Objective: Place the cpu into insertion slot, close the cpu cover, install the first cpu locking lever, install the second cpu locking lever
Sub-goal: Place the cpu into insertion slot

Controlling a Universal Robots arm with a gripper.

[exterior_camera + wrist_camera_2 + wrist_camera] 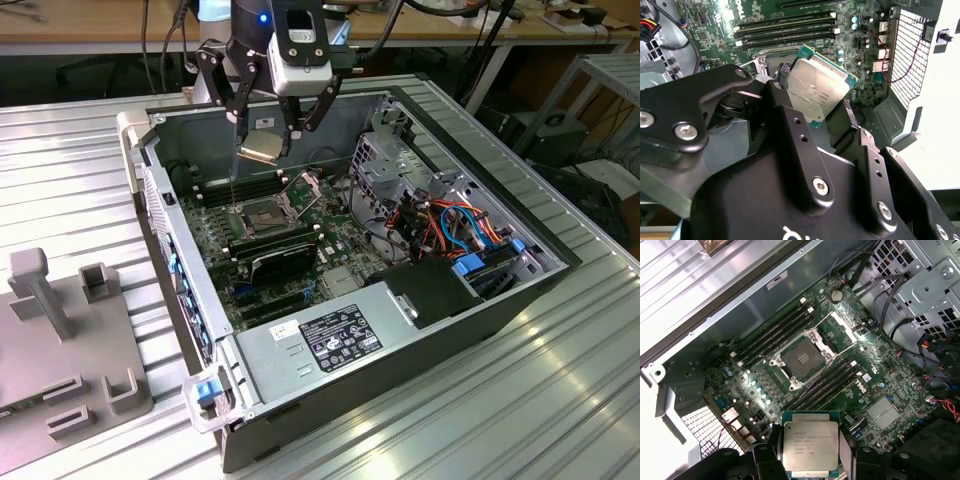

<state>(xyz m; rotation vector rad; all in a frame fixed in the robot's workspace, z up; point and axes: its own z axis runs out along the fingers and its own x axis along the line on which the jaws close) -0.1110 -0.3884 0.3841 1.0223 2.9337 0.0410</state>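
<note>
Gripper (810,454) sits closest to the lens in both wrist views. Its black fingers (790,130) are clamped on opposite edges of the cpu (810,446). The silver top plate faces the first wrist camera, with a green substrate rim visible around it. In the second wrist view the cpu (817,90) is tilted between the fingers, over the board.

Exterior view:
- The gripper (268,138) hangs at upper centre of frame, above the open pc case (420,330).
- The cpu (259,149) is held tilted in the air, clear of the green motherboard (335,225).
- The insertion slot (262,213) is centre-left, lower in frame than the cpu, with its dark contact field exposed.
- The cpu cover (303,186) stands raised at the slot's right edge.
- One thin locking lever (234,185) sticks upright at the slot's left.

First wrist view:
- The insertion slot (801,359) is square and silver-rimmed, and sits between two banks of long black memory slots (775,332).
- The cpu cover (844,326) is swung back beside the slot.
- Wire levers (810,326) run along two sides of the socket.
- The cpu is apart from the slot, not seated.

Rest of the exterior view:
- A black card (283,262) lies just below the slot in frame.
- The grey power supply (330,338) with its label is at lower centre.
- Coloured cables (455,222) are at right of centre.
- A grey fixture (60,330) stands on the ribbed metal worktop (560,400) at lower left, outside the case.
</note>
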